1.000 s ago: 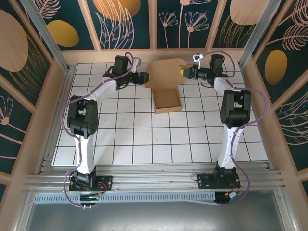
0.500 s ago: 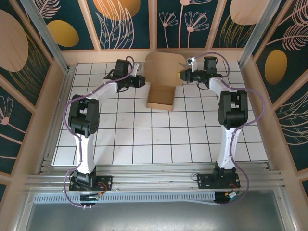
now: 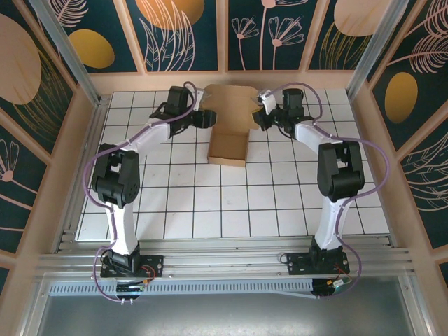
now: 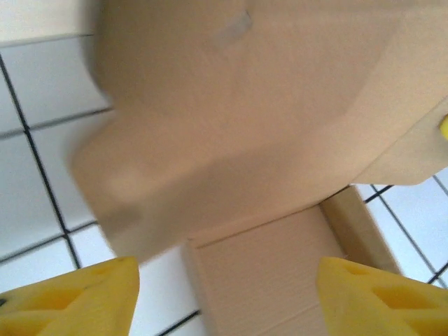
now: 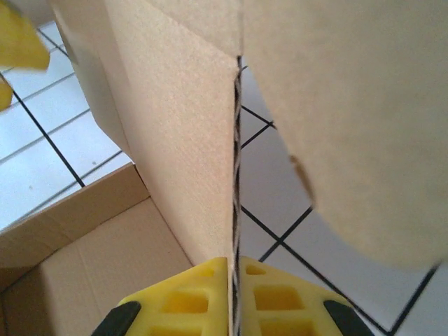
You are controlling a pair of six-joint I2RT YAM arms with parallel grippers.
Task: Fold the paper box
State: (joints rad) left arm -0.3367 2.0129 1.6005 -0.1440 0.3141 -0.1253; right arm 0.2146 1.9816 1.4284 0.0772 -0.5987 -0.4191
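Paper box point(image 3: 229, 143) sits far-centre on the tiled table point(image 3: 280, 196); right gripper point(image 5: 233, 269) pinches the edge of its raised flap point(image 3: 227, 105), apparently to steer the fold; left gripper point(image 4: 227, 280) gapes wide alongside, holding nothing.

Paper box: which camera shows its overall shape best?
The top external view: the whole paper box shows, tray and raised flap together. The left wrist view gives a blurred close-up of flap and tray; the right wrist view shows one panel edge clamped in the right pincer.
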